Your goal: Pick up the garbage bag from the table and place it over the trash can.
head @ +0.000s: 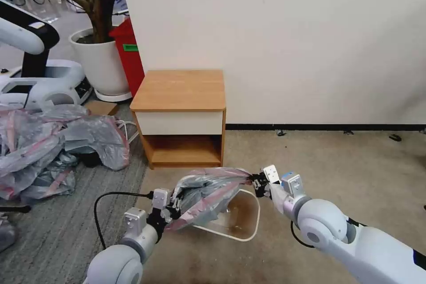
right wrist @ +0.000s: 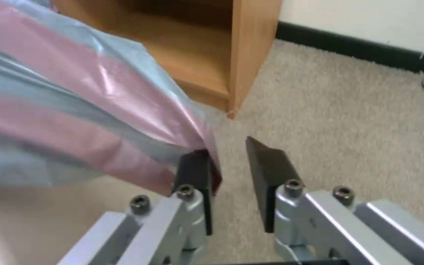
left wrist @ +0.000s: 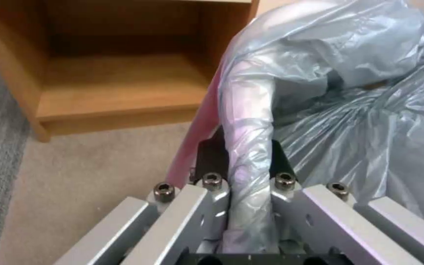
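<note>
Grey-pink garbage bag (head: 208, 193) hiding half the trash can (head: 248, 226), pinched in left gripper (head: 174, 206); right gripper (head: 256, 185) jaws parted

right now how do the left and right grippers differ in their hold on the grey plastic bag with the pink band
The left gripper is shut on a bunched fold of the crinkled grey-pink garbage bag; the right gripper is open, the bag's pink edge lying against one finger. Both sit at opposite ends of the bag above the cream rectangular trash can.

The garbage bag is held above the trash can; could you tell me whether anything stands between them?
Nothing visible does. The garbage bag hangs directly over the trash can, held by the left pincer, which is shut on it. The right pincer stands open at the bag's other end.
</note>
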Robot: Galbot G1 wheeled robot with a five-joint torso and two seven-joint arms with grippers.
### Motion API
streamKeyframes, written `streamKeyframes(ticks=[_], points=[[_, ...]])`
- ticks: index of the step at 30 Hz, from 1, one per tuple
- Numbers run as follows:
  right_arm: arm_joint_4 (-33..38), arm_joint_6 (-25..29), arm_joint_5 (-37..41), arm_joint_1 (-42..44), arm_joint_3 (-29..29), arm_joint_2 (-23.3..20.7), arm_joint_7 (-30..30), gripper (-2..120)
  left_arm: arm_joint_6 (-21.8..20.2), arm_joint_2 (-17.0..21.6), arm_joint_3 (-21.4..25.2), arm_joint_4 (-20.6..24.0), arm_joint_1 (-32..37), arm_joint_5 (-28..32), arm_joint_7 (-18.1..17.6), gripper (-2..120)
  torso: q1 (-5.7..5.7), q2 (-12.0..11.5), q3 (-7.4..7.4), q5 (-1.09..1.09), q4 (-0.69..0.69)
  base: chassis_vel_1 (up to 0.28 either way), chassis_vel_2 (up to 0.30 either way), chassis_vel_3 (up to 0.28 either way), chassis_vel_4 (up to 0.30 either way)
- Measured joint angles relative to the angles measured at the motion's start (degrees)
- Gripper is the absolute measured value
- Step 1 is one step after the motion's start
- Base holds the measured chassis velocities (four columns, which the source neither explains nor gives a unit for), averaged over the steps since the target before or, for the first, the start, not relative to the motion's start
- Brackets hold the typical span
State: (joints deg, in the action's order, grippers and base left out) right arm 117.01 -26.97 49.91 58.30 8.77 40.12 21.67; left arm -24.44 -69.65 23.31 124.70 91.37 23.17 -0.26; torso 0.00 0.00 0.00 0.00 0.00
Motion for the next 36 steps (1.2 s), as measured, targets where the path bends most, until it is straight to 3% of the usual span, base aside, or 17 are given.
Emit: streamKeyframes(ticks=[9, 20, 31, 35, 36], points=[[-0.1, -0.3, 0.0, 2.7, -2.6, -1.0, -0.7, 25, 1.3, -1.2, 0.6, 0.3, 0.0, 0.4, 0.0, 4, 0.00, 0.0, 0.00, 0.00, 0.00, 0.000, 0.000, 0.000, 0.000], [0.6, 0.2, -0.3, 5.1, -6.4, -4.3, -2.2, 7, 2.0, -1.7, 1.6, 0.9, 0.3, 0.3, 0.4, 4, 0.00, 0.0, 0.00, 0.00, 0.00, 0.000, 0.000, 0.000, 0.000], [2.4, 1.6, -1.6, 8.8, -8.7, -4.9, -2.8, 7, 1.9, -1.9, 3.0, 1.7, -0.7, 3.8, -0.6, 4, 0.00, 0.0, 0.00, 0.00, 0.00, 0.000, 0.000, 0.000, 0.000], [3.2, 2.8, -2.4, 10.4, -9.4, -5.0, -3.1, 25, 1.9, -2.0, 3.5, 1.7, -0.8, 3.8, -1.8, 4, 0.00, 0.0, 0.00, 0.00, 0.00, 0.000, 0.000, 0.000, 0.000], [3.2, 2.8, -2.4, 10.4, -9.4, -5.0, -3.1, 25, 1.9, -2.0, 3.5, 1.7, -0.8, 3.8, -1.8, 4, 0.00, 0.0, 0.00, 0.00, 0.00, 0.000, 0.000, 0.000, 0.000]])
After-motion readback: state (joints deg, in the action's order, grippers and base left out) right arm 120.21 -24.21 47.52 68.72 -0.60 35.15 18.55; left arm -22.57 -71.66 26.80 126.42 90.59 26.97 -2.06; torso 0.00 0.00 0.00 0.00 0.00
